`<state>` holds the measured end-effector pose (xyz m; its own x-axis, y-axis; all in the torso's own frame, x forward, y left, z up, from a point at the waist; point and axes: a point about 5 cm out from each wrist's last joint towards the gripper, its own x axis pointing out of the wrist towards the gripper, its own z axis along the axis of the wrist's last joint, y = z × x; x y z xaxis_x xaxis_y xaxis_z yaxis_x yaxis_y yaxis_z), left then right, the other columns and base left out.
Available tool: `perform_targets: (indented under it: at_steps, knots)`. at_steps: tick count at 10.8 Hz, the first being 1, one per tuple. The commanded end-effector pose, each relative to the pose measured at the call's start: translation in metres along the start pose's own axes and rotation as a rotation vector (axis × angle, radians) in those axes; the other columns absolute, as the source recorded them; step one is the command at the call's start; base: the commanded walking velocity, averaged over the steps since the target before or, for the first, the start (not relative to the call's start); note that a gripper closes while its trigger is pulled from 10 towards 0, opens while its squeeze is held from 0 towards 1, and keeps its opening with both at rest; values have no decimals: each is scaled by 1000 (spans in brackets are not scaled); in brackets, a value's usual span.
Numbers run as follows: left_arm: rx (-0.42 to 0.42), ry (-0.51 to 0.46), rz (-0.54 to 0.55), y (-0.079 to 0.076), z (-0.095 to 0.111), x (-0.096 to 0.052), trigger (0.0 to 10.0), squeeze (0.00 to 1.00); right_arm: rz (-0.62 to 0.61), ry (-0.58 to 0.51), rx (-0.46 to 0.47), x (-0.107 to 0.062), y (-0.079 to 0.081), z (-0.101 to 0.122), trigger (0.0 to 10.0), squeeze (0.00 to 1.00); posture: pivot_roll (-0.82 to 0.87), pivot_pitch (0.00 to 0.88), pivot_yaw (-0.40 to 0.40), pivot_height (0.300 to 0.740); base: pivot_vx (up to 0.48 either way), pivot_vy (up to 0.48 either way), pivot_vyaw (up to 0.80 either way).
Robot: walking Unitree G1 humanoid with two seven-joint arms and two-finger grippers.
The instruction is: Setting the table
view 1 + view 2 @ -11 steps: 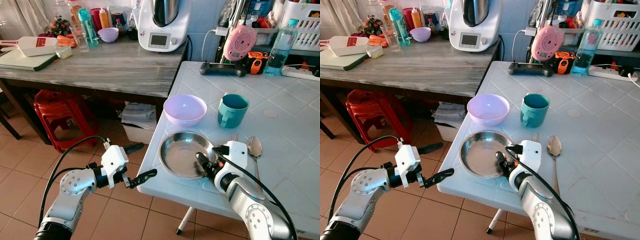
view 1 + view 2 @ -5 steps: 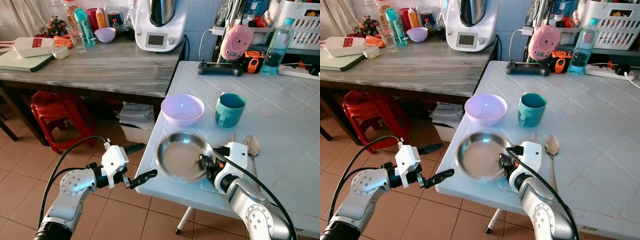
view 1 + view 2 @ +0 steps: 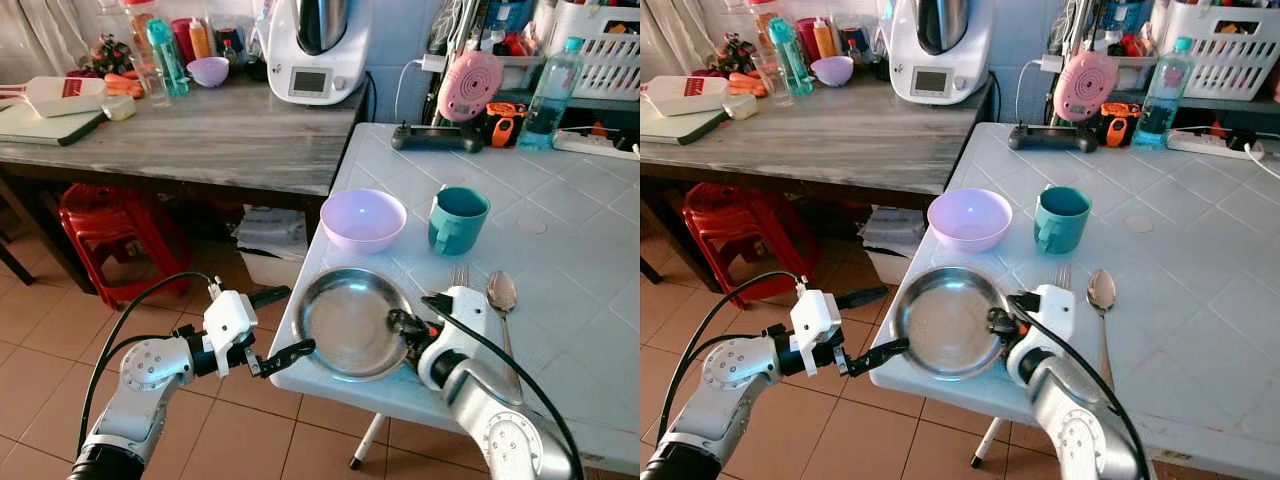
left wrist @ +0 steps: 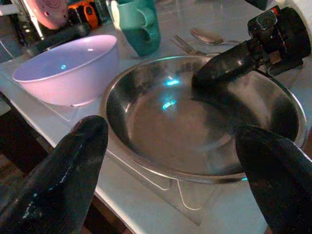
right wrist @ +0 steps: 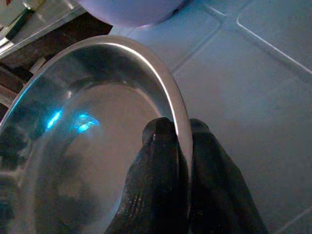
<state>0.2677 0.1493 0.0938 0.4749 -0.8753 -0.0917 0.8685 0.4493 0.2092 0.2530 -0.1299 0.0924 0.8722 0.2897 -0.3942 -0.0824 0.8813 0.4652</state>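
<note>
Right gripper pinching the steel plate's rim at the near left corner of the table.

My right gripper (image 3: 400, 323) has one finger inside and one outside the right rim of the steel plate (image 3: 345, 322), pressed together on it; the plate is tilted and empty, its left edge at the table (image 3: 560, 230) edge. My left gripper (image 3: 283, 355) hangs just left of that edge, fingers spread, so it is the nearer arm for a handover. Beyond the plate stand an empty lilac bowl (image 3: 363, 217) and a teal mug (image 3: 458, 219); I cannot see into the mug. A fork (image 3: 461, 273) and spoon (image 3: 501, 294) lie just right.
</note>
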Motion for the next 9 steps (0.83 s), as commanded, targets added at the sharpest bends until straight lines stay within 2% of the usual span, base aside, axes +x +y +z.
perform_targets:
  at_steps: [1,4,5,6,7,9]
  knots:
    - [8,-7,-20,0,3,0,10000,0,-58,73,10,1,-9,-13,0,0,32,9,73,740,0,0,0]
    - [9,-5,-19,2,2,0,10000,0,-92,38,9,2,-12,-8,0,0,33,2,74,740,0,0,0]
    - [8,3,57,9,1,0,10000,0,-107,0,-6,2,-12,-3,353,0,32,0,75,740,0,0,0]
    - [-5,17,162,18,-2,0,10000,0,-102,-38,-29,2,-11,1,3490,0,31,0,75,740,0,0,0]
    - [-58,36,297,25,-9,-1,10000,0,-120,-86,-114,1,-13,3,10000,0,29,0,77,740,0,0,0]
    - [-162,48,471,30,-22,-5,10000,0,-116,-136,-93,0,-14,3,10000,0,27,0,77,740,0,0,0]
